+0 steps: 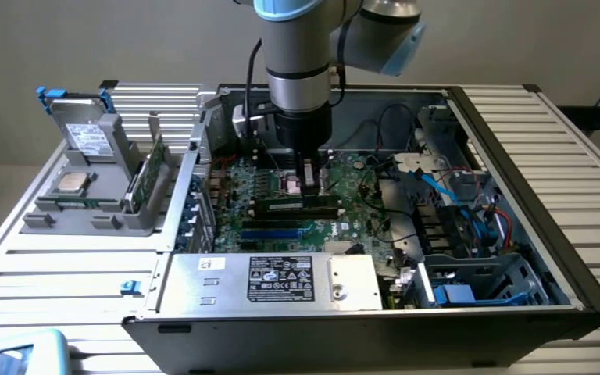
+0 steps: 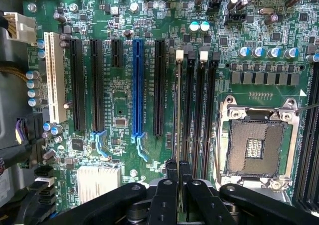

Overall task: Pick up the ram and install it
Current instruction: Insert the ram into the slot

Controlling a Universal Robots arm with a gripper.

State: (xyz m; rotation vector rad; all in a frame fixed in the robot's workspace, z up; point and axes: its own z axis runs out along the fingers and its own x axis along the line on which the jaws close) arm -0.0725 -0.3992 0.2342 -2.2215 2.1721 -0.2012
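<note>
The ram (image 1: 298,206) is a long, narrow green stick lying level just above the motherboard (image 1: 368,199) inside the open computer case. My gripper (image 1: 306,192) comes straight down from the arm and is shut on its top edge. In the wrist view the ram (image 2: 178,105) shows edge-on as a thin line, lined up with the outermost of the black memory slots (image 2: 190,105), on the side towards the expansion slots. The black fingers (image 2: 171,171) of my gripper (image 2: 178,169) pinch it near its middle. Whether the stick sits in the slot or just above it I cannot tell.
An empty processor socket (image 2: 255,146) lies beside the memory slots, and black and blue expansion slots (image 2: 137,85) on the other side. A silver power supply (image 1: 269,280) fills the case front. Cables and a drive cage (image 1: 477,277) crowd the exterior view's right. A grey parts rack (image 1: 91,187) stands outside the case at the exterior view's left.
</note>
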